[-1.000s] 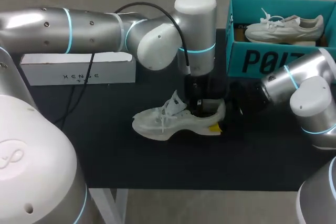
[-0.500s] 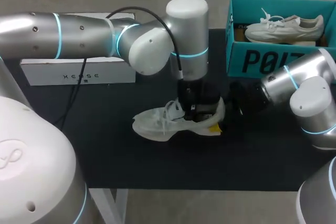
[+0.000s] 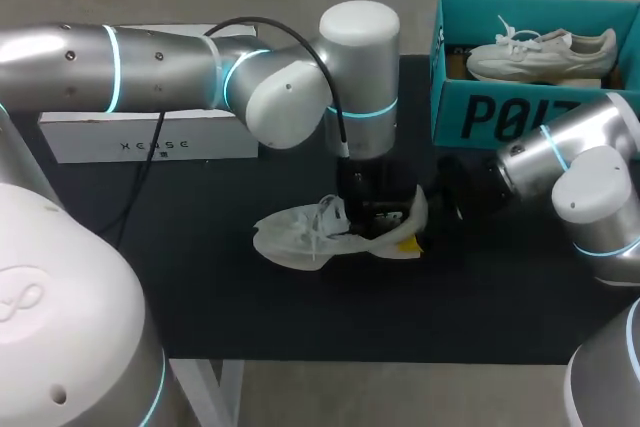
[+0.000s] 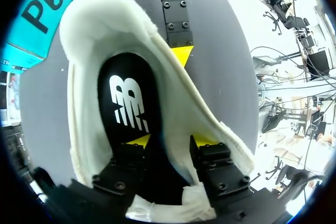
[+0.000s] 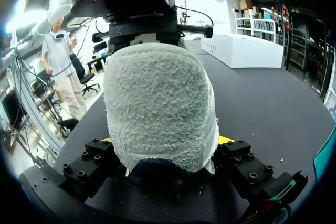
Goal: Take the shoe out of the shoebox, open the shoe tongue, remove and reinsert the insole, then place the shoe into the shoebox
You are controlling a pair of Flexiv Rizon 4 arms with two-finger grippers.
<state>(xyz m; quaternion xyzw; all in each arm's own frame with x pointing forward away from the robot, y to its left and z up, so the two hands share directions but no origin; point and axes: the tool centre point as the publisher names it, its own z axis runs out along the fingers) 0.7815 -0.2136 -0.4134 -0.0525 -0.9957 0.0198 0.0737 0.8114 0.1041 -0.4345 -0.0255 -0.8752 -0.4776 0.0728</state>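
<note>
— Jaws first: how are they standing?

— Left jaws are standing apart, down inside the shoe [image 3: 295, 235]. One yellow fingertip [image 4: 140, 140] is resting on the black insole [image 4: 128, 103], the other is sitting by the white lining, and I'm seeing dark space between the two. Right jaws are clamping the heel from both sides, with a yellow fingertip [image 5: 227, 140] pressing on each flank.

— And where is the shoe lying?

— It's lying on the black counter [image 3: 300, 317], near the middle, toe pointing toward my left and heel toward my right arm [image 3: 590, 197]. My left arm [image 3: 150, 57] is hanging straight over it and hiding the opening in the head view.

— What about the shoebox?

— I'm seeing the teal shoebox [image 3: 500, 119] standing at the far right corner of the counter, apart from the shoe, with a second white shoe [image 3: 540, 52] lying inside it. A long white box [image 3: 150, 137] is lying at the far left, partly behind my left arm.
</note>
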